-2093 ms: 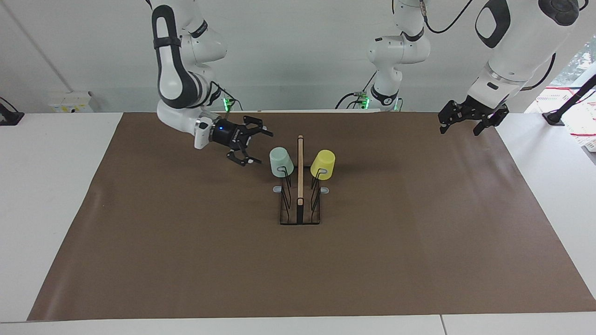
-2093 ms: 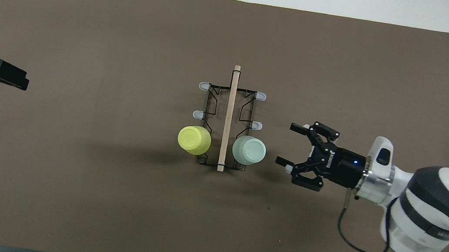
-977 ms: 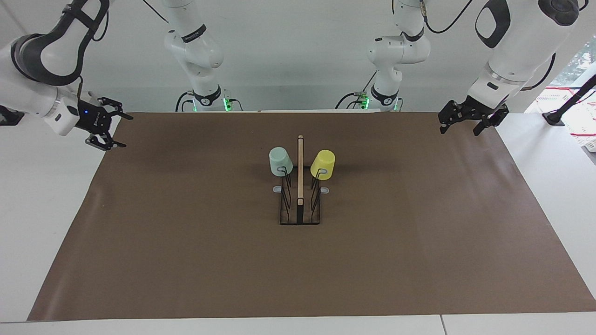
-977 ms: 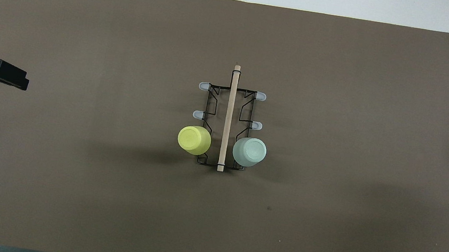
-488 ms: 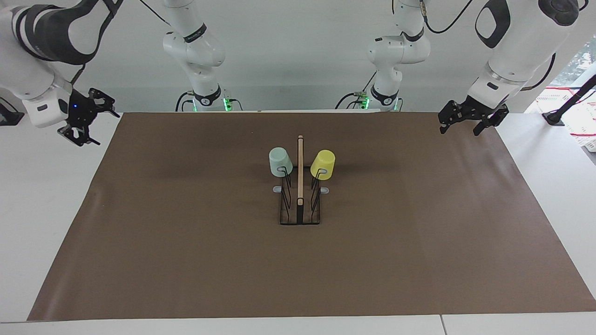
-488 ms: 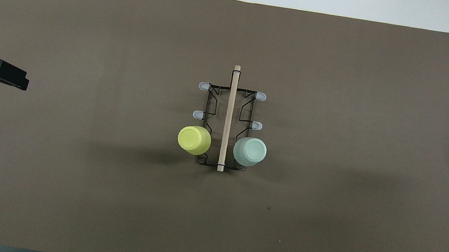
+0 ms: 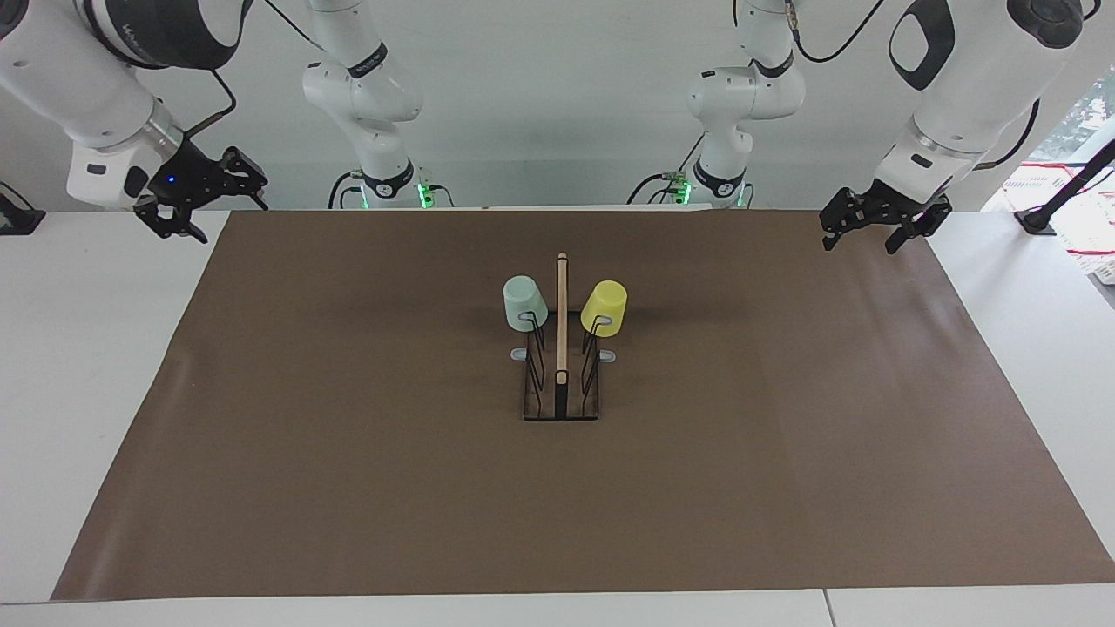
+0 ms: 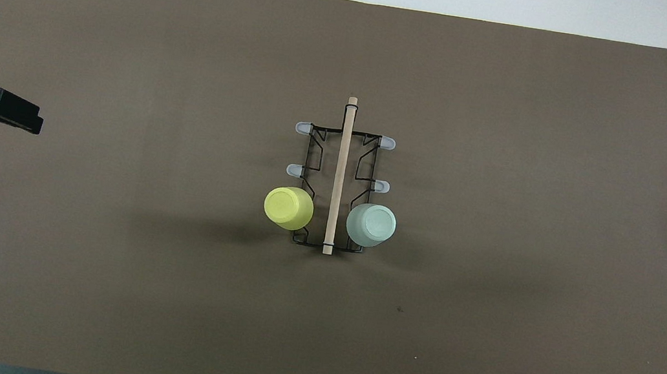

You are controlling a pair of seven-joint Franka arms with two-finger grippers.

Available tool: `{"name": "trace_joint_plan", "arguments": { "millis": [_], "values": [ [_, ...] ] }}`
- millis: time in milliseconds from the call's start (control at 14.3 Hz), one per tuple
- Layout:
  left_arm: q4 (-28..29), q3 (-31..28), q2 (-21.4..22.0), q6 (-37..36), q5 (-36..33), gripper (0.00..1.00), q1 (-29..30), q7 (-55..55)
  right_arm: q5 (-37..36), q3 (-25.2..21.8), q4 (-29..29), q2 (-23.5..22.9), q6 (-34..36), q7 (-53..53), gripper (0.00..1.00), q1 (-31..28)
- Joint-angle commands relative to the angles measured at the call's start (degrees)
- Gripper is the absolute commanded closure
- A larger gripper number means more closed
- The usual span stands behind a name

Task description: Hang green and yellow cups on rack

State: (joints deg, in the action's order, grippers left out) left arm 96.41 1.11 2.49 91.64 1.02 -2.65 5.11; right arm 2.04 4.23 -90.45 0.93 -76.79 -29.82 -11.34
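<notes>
Both cups (image 7: 526, 303) mouth-down on rack (image 7: 561, 383)

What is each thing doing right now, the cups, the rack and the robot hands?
Pale mint green plastic cup: upside down, hung on a rack prong.
Bright yellow plastic cup: upside down, hung on a prong.
Black wire rack with wooden centre bar: standing upright, four prongs bare.
Left end effector: open, empty, waiting over the mat's edge.
Right end effector: open, empty, raised near the mat's corner.
</notes>
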Motion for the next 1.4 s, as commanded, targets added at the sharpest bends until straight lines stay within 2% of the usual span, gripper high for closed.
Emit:
{"name": "trace_joint_plan", "arguments": {
  "millis": [0, 140, 209, 349, 419, 837, 977, 1326],
  "values": [
    [-0.4, -0.1, -0.1, -0.3, 0.5, 0.00, 0.2, 0.7, -0.6, 1.5, 1.0, 0.6, 2.0, 12.6, 0.00, 1.6],
    [-0.4, -0.1, -0.1, -0.3, 0.5, 0.00, 0.3, 0.7, -0.8, 1.7, 1.0, 1.0, 1.1, 22.9, 0.00, 3.1],
    [-0.4, -0.1, -0.1, -0.3, 0.5, 0.00, 0.3, 0.6, -1.2, 0.9, 1.0, 0.9, -0.1, 28.2, 0.00, 6.0],
    [-0.4, -0.1, -0.1, -0.4, 0.5, 0.00, 0.3, 0.6, -1.4, -4.7, 1.1, 0.7, -2.0, 30.6, 0.00, 12.2],
    [-0.4, -0.1, -0.1, -0.3, 0.5, 0.00, 0.3, 0.6, -1.3, -5.6, 0.9, 0.8, -2.8, 30.5, 0.00, 13.4],
    [-0.4, -0.1, -0.1, -0.3, 0.5, 0.00, 0.3, 0.6, -2.6, -6.6, 1.1, 0.1, -3.5, 29.3, 0.00, 12.4],
    [-0.4, -0.1, -0.1, -0.3, 0.5, 0.00, 0.3, 0.7, -6.2, -6.1, 1.2, 0.3, -4.2, 29.0, 0.00, 12.4],
    [-0.4, -0.1, -0.1, -0.3, 0.5, 0.00, 0.3, 0.7, -6.3, -4.4, 1.2, 0.2, -4.3, 28.8, 0.00, 10.8]
  ]
}}
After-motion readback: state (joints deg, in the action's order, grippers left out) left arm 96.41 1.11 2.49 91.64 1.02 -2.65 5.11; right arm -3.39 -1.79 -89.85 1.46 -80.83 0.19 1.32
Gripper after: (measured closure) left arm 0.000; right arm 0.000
